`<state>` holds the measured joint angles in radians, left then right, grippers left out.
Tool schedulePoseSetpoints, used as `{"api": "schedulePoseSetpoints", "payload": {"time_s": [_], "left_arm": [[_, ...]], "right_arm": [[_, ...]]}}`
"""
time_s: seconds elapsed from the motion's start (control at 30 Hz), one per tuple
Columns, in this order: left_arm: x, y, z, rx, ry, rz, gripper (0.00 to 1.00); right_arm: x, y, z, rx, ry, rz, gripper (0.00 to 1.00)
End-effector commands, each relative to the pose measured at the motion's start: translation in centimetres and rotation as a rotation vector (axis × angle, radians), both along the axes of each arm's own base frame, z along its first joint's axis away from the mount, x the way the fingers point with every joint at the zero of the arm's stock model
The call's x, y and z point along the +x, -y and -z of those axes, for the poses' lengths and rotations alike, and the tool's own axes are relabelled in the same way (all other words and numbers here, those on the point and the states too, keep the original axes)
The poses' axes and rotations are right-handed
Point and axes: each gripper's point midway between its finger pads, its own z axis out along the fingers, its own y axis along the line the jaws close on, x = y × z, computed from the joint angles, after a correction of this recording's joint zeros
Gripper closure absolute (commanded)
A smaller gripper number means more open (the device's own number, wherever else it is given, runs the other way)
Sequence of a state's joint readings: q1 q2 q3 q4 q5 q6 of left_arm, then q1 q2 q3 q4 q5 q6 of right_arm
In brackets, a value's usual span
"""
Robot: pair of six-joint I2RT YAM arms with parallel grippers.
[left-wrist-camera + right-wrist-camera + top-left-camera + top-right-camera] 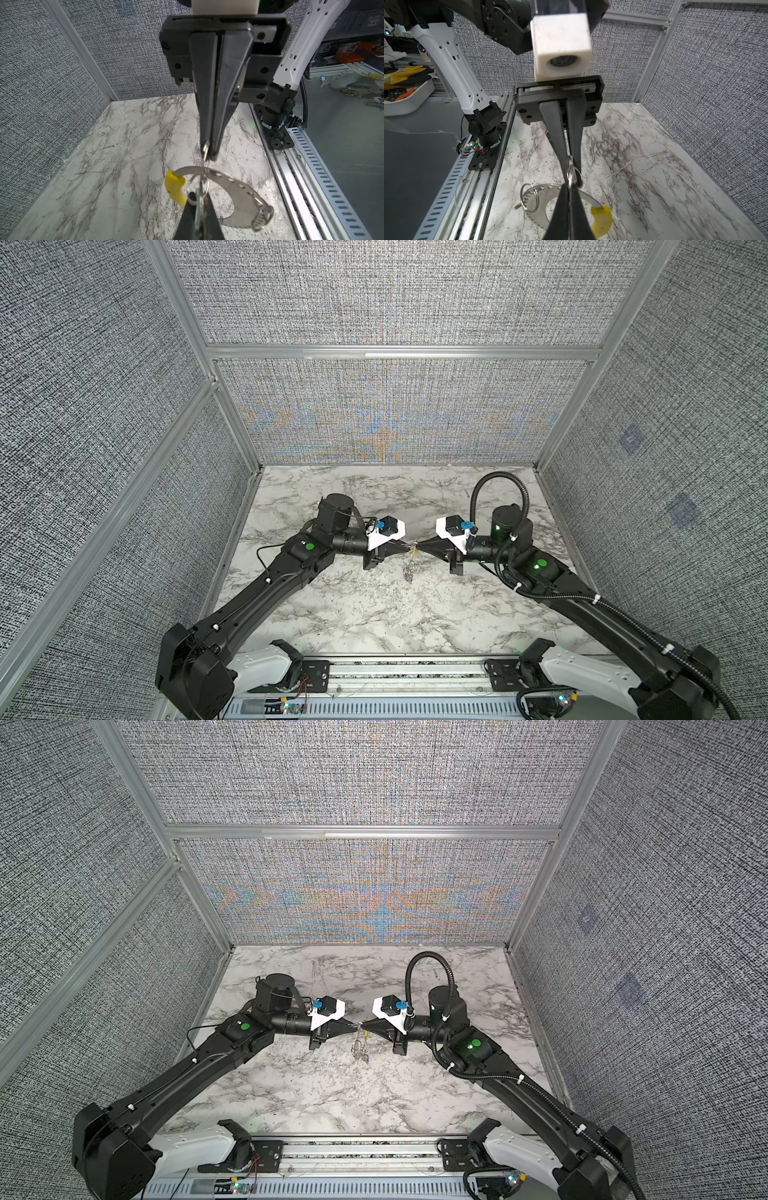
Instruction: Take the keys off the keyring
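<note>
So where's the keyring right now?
In both top views the keyring hangs mid-table, just below where the left gripper and right gripper meet tip to tip, each pinching a small split ring linked to it.

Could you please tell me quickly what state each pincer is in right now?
Left pincer: closed, pinching a small split ring.
Right pincer: closed, also on a small split ring.

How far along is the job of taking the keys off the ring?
Done: nothing yet; no key lies loose on the table. In hand: the left gripper and the right gripper meet tip to tip, each shut on small wire loops, and the ring hangs below. Left: getting both keys off; they are too small to make out.
</note>
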<state>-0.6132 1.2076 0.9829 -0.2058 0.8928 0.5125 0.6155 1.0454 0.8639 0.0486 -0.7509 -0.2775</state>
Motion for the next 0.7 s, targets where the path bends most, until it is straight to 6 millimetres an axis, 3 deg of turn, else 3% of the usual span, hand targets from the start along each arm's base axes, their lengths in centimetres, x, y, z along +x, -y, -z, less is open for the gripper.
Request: {"api": "schedulePoseSetpoints", "payload": {"time_s": [0.0,0.67], "left_arm": [[-0.1,0.2,-0.9,-0.036,0.017,0.011,1.00],[0.3,0.2,-1.7,-0.040,-0.010,-0.005,1.00]], "right_arm": [[-0.1,-0.2,-1.3,0.053,0.005,-0.017,1.00],[0.1,0.4,1.3,-0.032,0.010,0.003,1.00]]}}
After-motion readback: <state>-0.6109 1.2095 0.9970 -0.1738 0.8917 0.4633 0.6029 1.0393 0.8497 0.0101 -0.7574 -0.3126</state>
